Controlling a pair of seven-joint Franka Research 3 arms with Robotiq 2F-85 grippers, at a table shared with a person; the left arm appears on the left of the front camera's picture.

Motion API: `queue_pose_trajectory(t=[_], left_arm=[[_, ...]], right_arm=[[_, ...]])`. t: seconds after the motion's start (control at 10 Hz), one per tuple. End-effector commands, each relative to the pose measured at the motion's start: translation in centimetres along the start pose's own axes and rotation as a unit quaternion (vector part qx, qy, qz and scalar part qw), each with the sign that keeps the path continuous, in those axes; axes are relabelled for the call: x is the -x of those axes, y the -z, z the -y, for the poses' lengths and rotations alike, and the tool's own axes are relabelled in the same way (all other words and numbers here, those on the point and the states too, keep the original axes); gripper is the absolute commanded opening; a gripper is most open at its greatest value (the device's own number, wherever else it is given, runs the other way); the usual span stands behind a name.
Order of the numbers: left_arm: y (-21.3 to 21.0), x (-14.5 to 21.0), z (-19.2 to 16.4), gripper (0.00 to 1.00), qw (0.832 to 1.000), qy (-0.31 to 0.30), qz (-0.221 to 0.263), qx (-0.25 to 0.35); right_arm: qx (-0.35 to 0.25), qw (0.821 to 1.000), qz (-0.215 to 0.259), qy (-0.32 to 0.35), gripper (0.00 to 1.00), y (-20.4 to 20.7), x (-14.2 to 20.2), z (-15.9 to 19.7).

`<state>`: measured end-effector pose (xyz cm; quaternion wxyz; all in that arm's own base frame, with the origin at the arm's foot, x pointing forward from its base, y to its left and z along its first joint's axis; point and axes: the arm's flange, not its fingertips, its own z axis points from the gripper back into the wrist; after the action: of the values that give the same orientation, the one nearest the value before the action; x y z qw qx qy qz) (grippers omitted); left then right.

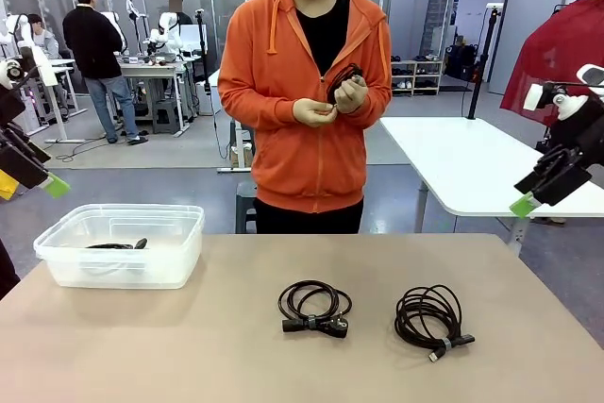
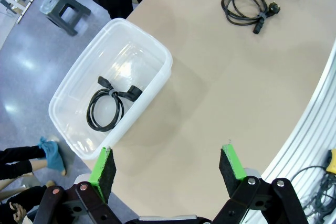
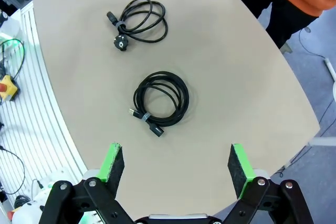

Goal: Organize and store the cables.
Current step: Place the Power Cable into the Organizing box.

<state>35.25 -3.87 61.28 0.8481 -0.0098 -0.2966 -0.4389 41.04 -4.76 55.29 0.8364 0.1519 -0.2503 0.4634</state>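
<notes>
Storage appears part done. One stored coil (image 2: 112,94) lies flat on the floor of the bin (image 1: 118,271); nothing else is seen inside. The bin is clear plastic, open-topped, and stands at the table's (image 1: 189,346) left far corner.

Two coils lie on the table, well apart from the bin:
- plug coil (image 1: 311,324), near centre;
- right coil (image 3: 181,100), just beside it on the robot's right.

A fourth coil (image 1: 344,77) is in the person's hands (image 1: 330,106) at chest height, probably being bound.

Left gripper (image 2: 167,153) hangs above the bin's near edge, jaws spread, holding nothing. Right gripper (image 3: 176,150) hangs above the table's right side, with the right coil nearest ahead of its fingers, jaws spread, holding nothing.

Step in hand: pickup not yet begun. The likely next move is the right gripper's:
- Descend over the right coil.
- Straddle the bundled strands near the tie.
- Pinch all strands, or the coil may sag open.
- Carry across to the bin.
</notes>
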Motion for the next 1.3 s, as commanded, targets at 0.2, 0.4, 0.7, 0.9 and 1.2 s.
queue_pose_trajectory(t=[0.2,0.4,0.7,0.9,1.2], left_arm=[[0.8,-1.2,0.3,1.00,1.000,0.010,-0.003,-0.011],[2.9,-3.4,1.3,1.00,0.999,0.034,-0.009,0.007],[6.2,-6.7,3.8,1.00,0.997,0.065,-0.028,0.023],[8.3,-8.7,5.5,1.00,0.996,0.078,-0.038,0.035],[11.4,-11.0,8.0,1.00,0.990,0.114,-0.054,0.067]], right_arm=[[-0.001,1.000,-0.003,-0.003,1.00,0.2,-0.3,-0.1],[-0.001,1.000,-0.003,-0.003,1.00,0.2,-0.3,-0.1],[-0.001,1.000,-0.003,-0.003,1.00,0.2,-0.3,-0.1],[-0.001,1.000,-0.003,-0.003,1.00,0.2,-0.3,-0.1],[-0.001,1.000,-0.003,-0.003,1.00,0.2,-0.3,-0.1]])
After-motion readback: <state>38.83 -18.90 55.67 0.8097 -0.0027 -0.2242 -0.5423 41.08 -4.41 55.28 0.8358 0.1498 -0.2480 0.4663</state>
